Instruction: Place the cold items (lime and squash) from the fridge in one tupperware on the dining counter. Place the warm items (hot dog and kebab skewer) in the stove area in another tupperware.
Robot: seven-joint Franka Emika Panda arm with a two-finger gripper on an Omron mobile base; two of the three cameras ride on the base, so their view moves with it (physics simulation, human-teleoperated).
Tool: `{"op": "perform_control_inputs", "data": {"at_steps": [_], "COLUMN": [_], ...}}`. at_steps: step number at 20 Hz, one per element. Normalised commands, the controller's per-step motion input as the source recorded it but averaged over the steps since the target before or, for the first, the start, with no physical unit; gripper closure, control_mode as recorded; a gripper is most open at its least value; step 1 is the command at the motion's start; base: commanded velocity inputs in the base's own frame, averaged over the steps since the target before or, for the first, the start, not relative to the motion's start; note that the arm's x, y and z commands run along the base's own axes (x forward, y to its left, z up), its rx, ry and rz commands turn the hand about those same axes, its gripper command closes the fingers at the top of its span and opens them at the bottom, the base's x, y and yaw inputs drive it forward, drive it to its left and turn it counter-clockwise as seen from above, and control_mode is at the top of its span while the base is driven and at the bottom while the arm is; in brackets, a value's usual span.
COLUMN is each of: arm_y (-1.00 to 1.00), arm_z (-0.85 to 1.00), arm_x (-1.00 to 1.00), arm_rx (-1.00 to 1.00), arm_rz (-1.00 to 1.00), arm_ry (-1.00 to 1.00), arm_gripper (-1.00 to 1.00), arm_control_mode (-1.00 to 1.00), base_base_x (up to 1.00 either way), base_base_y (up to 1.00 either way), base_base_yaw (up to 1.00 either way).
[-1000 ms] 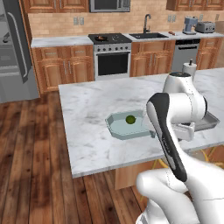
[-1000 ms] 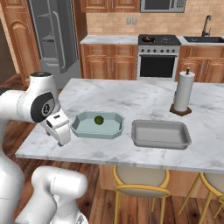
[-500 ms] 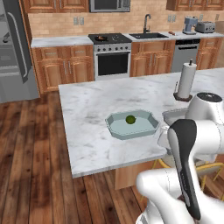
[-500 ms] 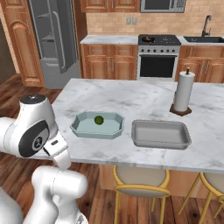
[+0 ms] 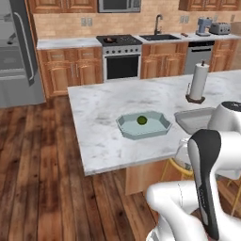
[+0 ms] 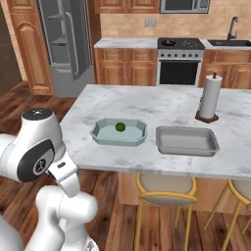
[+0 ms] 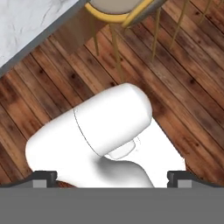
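Observation:
A green lime (image 5: 142, 120) (image 6: 119, 127) lies in the pale teal tupperware (image 5: 160, 127) (image 6: 100, 135) on the marble dining counter (image 5: 103, 122) (image 6: 147, 105). Right of it stands an empty grey tupperware (image 5: 193, 122) (image 6: 186, 142). My arm is folded low beside the counter's near edge. In the hand view my gripper (image 7: 112, 177) points down at the wood floor. It is open, its fingertips (image 7: 43, 176) set wide apart with nothing held between them.
A paper towel roll (image 5: 198, 81) (image 6: 211, 97) stands at the counter's far right. Yellow stools (image 6: 164, 185) (image 7: 118, 8) sit under the near edge. The stove (image 5: 120, 42) (image 6: 180, 46) and the open fridge (image 5: 14, 52) (image 6: 66, 44) line the back wall.
My arm has folded down and back toward the base, and the hand has drawn back off the counter to above the base. The lime and both tupperwares have stayed put.

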Motion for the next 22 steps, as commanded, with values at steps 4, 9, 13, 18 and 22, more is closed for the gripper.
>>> {"op": "perform_control_inputs", "data": {"at_steps": [4,9,13,18,22], "arm_y": [0.00,0.00,0.00,0.00,0.00], "arm_z": [0.00,0.00,0.00,0.00,0.00], "arm_x": [0.00,0.00,0.00,0.00,0.00], "arm_rx": [0.00,0.00,0.00,0.00,0.00], "arm_rz": [0.00,0.00,0.00,0.00,0.00], "arm_ry": [0.00,0.00,0.00,0.00,0.00], "arm_gripper": [-1.00,-1.00,-1.00,-1.00,-1.00], "arm_control_mode": [1.00,1.00,1.00,1.00,1.00], "base_base_x": [0.00,0.13,0.33,0.36,0.47], "base_base_y": [0.97,0.98,0.89,0.59,0.39], "base_base_yaw": [0.00,-0.01,-0.06,-0.02,0.00]}}
